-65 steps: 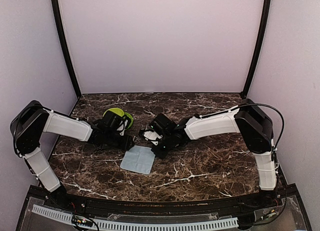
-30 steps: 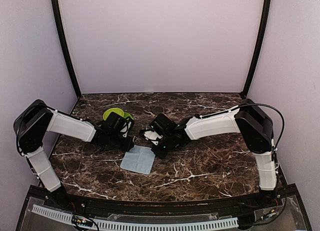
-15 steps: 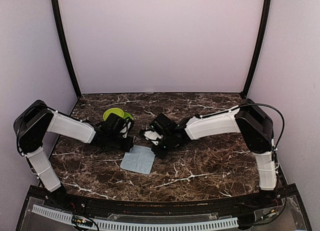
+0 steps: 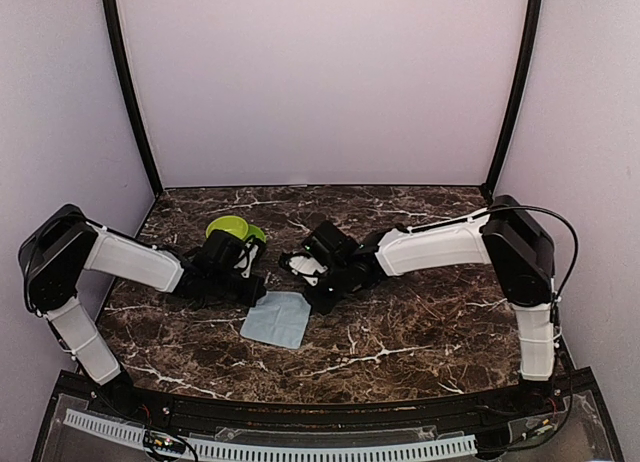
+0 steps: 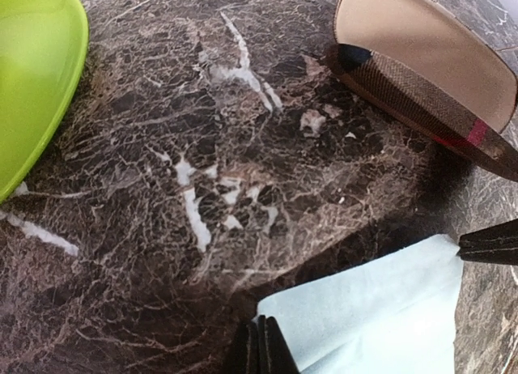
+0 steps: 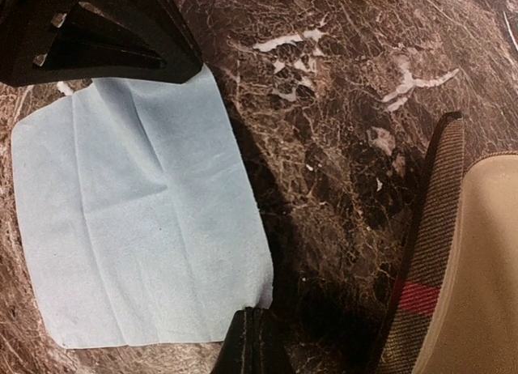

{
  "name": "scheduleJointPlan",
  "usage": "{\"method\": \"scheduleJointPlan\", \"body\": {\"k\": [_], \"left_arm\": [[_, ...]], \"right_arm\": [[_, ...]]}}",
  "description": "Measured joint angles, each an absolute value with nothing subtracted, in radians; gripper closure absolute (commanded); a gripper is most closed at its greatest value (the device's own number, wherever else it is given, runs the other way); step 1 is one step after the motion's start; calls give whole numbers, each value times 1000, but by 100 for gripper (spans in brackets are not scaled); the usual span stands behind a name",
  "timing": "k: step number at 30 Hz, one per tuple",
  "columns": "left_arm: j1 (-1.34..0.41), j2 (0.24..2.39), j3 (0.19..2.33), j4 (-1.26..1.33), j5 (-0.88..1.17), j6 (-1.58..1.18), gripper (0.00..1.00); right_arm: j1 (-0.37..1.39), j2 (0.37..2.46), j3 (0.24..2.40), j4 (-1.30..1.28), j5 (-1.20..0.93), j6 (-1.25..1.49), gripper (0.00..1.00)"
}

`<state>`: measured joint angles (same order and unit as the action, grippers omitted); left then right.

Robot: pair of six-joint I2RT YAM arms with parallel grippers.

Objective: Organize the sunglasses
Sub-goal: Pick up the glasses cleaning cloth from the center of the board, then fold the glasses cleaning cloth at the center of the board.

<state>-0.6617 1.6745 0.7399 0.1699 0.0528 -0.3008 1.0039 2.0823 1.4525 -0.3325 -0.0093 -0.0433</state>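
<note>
Marble table (image 4: 420,322): plaid case (image 5: 421,91) slanted; left gripper (image 5: 259,350), right gripper (image 6: 251,342) clenched, seemingly on cloth (image 6: 137,220) corners.

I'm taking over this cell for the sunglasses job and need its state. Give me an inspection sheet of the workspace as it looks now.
Surface: dark marble table, white veining.
Job's things: open plaid glasses case with tan lining, set a little apart from the light blue cloth, which lies flat; the sunglasses themselves are not seen.
Clutter: green dish at the rear left.
Grippers: left gripper shut at one cloth corner, right gripper shut at another, each seemingly pinching it.
Cables: black cable looping along the right arm.
Surroundings: lilac walls, black frame posts.
</note>
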Motion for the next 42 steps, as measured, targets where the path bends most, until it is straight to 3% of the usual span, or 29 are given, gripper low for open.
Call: {"method": "scheduleJointPlan", "body": {"k": [42], "left_arm": [[-721,1433,511,227,64,-244,93]], "right_arm": [[1107,2016,1330,-276,-93,23,100]]}}
